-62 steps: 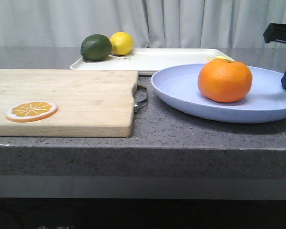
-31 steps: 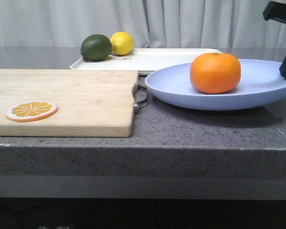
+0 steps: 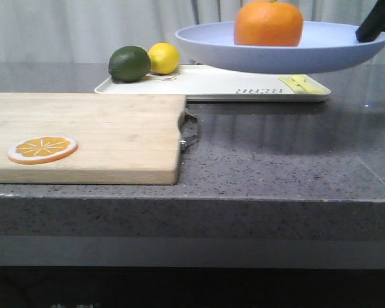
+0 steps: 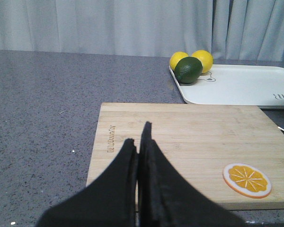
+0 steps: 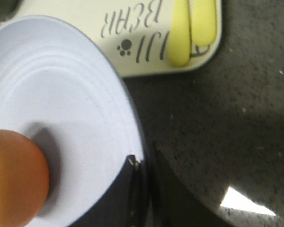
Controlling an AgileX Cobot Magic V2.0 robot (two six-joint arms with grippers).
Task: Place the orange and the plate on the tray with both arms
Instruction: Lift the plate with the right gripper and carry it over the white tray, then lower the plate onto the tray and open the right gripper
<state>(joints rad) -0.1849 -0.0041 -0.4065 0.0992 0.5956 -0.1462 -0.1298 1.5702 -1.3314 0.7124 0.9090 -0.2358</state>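
Right hand (image 5: 144,163) clamped thin on rigid plate (image 3: 276,54) rim, clear of bench above tray (image 3: 212,83); loose round orange (image 3: 268,23) looked roll-prone, needed level carry; left hand (image 4: 138,146) shut, empty.

An orange slice (image 3: 42,149) lies on the wooden cutting board (image 3: 102,128); lime (image 3: 129,63) touches lemon (image 3: 163,58).

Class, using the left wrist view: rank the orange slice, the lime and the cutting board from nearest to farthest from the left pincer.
1. Cutting board: directly ahead of the shut left pincer.
2. Orange slice: on the board's near corner, off to one side.
3. Lime: farthest, on the tray beyond the board, beside the lemons.
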